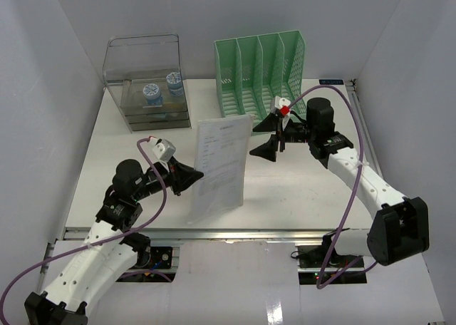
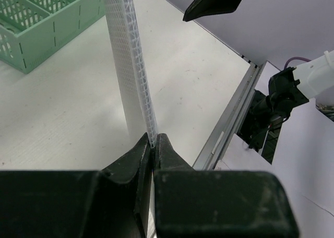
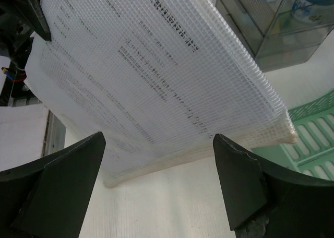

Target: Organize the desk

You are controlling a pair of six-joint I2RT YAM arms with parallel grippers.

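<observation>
The white desk (image 1: 299, 189) has a metal rail (image 2: 229, 118) along its near edge. My left gripper (image 1: 192, 177) is shut on the left edge of a clear mesh document pouch (image 1: 222, 164) with a printed sheet inside. It holds the pouch tilted up on its short edge. In the left wrist view the pouch (image 2: 128, 66) shows edge-on, pinched at my left gripper (image 2: 155, 144). My right gripper (image 1: 269, 136) is open and empty, just right of the pouch. In the right wrist view the pouch (image 3: 156, 76) fills the space beyond my right gripper (image 3: 159, 165), which is not touching it.
A green slotted file rack (image 1: 260, 72) stands at the back centre, right behind my right gripper. A clear plastic drawer box (image 1: 146, 83) with small blue-capped items stands at the back left. White walls close in the left, back and right sides.
</observation>
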